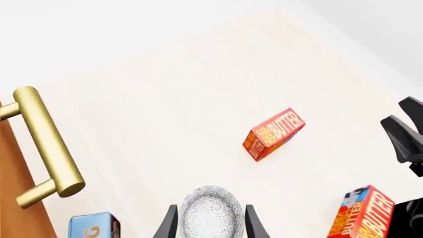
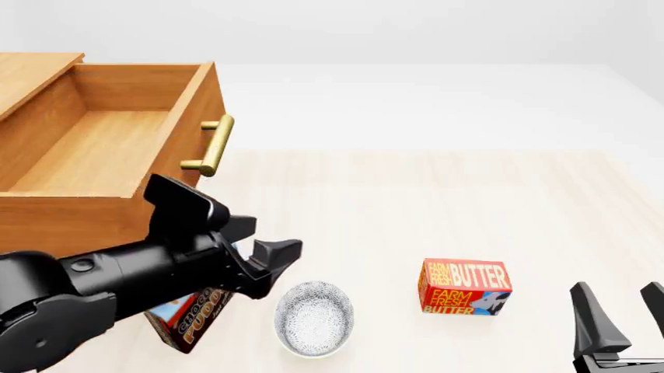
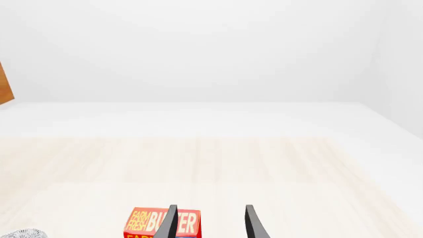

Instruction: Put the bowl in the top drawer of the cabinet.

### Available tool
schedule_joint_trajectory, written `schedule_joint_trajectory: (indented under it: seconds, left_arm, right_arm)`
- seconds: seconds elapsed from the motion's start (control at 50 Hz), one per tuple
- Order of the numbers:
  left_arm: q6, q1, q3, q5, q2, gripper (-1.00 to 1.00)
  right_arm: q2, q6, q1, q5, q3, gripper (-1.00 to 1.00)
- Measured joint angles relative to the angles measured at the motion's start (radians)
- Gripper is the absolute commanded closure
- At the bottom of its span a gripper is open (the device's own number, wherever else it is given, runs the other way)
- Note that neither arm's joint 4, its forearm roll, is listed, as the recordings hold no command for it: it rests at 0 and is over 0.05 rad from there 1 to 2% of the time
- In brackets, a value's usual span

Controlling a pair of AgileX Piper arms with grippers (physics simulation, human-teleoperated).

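Note:
The bowl (image 2: 313, 318), white with fine speckles, sits on the table in front of the cabinet (image 2: 62, 217). The top drawer (image 2: 104, 140) is pulled out, with nothing inside it and its brass handle (image 2: 207, 146) facing the table. My left gripper (image 2: 272, 268) is open, just left of and above the bowl. In the left wrist view the bowl (image 1: 211, 210) shows between the two fingers of the left gripper (image 1: 211, 208). My right gripper (image 2: 615, 299) stands open at the near right with nothing in it. The bowl's rim (image 3: 23, 233) barely shows in the right wrist view.
A red butter box (image 2: 464, 287) lies right of the bowl. A second butter box (image 1: 367, 213) shows only in the left wrist view, near the right arm (image 1: 406, 134). A pudding box (image 2: 186, 320) lies under my left arm. The lower drawer is hidden behind the open one.

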Motion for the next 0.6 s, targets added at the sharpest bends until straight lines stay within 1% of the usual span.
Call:
schedule_joint_trajectory:
  seconds: [0.28,0.6]
  left_arm:
    - [-0.027,-0.006,0.023,-0.062,0.069,-1.0]
    - [-0.043,-0.002,0.032,-0.108,0.135,-1.0]
  right_arm:
    - [0.0,0.0,0.0,0.0,0.0,-1.0]
    - [0.0,0.0,0.0,0.0,0.0,-1.0]
